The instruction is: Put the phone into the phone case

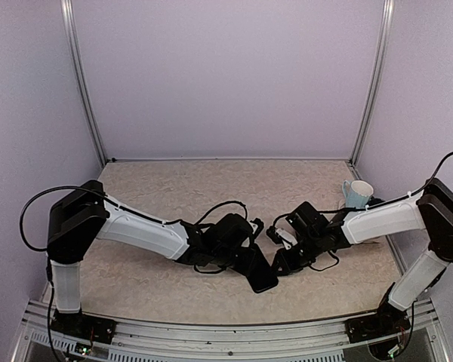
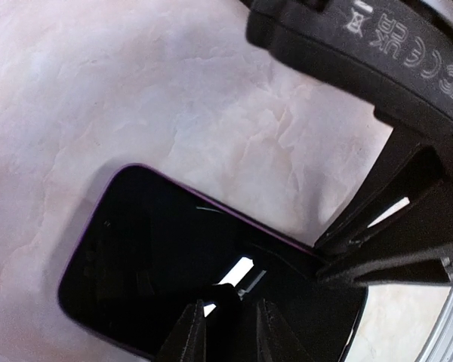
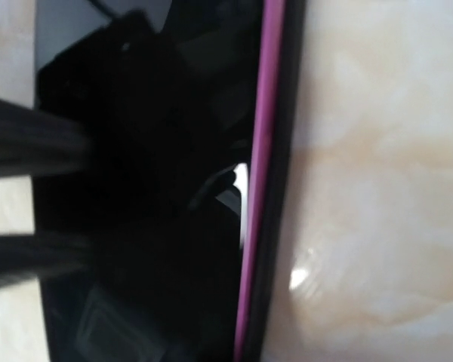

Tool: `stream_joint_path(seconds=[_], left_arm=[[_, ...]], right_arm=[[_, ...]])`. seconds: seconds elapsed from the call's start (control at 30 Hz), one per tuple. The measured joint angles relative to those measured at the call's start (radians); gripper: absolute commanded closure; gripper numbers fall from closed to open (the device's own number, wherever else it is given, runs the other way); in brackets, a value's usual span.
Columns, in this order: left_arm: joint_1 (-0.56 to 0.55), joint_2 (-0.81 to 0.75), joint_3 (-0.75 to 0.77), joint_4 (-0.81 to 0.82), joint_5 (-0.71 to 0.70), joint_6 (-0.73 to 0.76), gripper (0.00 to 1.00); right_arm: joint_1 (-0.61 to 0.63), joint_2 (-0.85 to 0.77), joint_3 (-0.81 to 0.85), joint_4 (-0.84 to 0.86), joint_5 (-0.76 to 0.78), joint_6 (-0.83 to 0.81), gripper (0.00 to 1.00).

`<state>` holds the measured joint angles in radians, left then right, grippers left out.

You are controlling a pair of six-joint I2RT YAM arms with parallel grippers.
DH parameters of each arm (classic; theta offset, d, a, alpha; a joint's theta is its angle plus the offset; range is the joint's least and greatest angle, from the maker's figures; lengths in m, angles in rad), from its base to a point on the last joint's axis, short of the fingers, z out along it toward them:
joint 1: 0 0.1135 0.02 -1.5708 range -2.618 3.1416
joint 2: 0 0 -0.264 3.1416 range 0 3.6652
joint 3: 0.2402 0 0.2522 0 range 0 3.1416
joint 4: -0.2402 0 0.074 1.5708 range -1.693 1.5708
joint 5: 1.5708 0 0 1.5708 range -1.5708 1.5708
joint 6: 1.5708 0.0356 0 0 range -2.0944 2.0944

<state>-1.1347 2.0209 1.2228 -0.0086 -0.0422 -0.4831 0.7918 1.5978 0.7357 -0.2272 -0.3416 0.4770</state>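
Where blur smears right gripper (image 3: 83, 200) at phone (image 2: 158, 256) edge, grip unreadable; left gripper (image 2: 228, 317) narrowly parted

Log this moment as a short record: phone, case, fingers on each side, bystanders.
phone: dark screen up, purple edge, flat on table between both arms
case: cannot tell it from the phone
left fingers: over one end of phone
right fingers: at a long side of phone, blurred
mug: far right, behind the right arm
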Motion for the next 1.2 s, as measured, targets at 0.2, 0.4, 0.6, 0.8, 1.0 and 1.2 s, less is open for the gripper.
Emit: stream_joint_path(seconds=[0.2, 0.4, 0.6, 0.8, 1.0, 1.2], left_arm=[[0.054, -0.144, -0.086, -0.029, -0.022, -0.006, 0.61], [0.162, -0.166, -0.082, 0.024, -0.041, -0.004, 0.58], [0.156, -0.010, -0.008, 0.029, -0.021, 0.002, 0.72], [0.150, 0.021, -0.010, 0.053, 0.007, 0.002, 0.77], [0.127, 0.020, -0.023, 0.069, 0.012, 0.002, 0.77], [0.106, 0.015, -0.023, 0.056, -0.039, 0.021, 0.81]], right_arm=[[0.007, 0.002, -0.025, 0.069, 0.026, 0.004, 0.86], [0.010, 0.015, -0.025, 0.100, 0.034, 0.009, 0.86], [0.011, 0.015, -0.025, 0.105, 0.037, 0.012, 0.86], [0.011, 0.015, -0.025, 0.110, 0.039, 0.013, 0.86], [0.011, 0.015, -0.025, 0.114, 0.040, 0.014, 0.86], [0.011, 0.021, -0.021, 0.112, 0.040, 0.014, 0.86]])
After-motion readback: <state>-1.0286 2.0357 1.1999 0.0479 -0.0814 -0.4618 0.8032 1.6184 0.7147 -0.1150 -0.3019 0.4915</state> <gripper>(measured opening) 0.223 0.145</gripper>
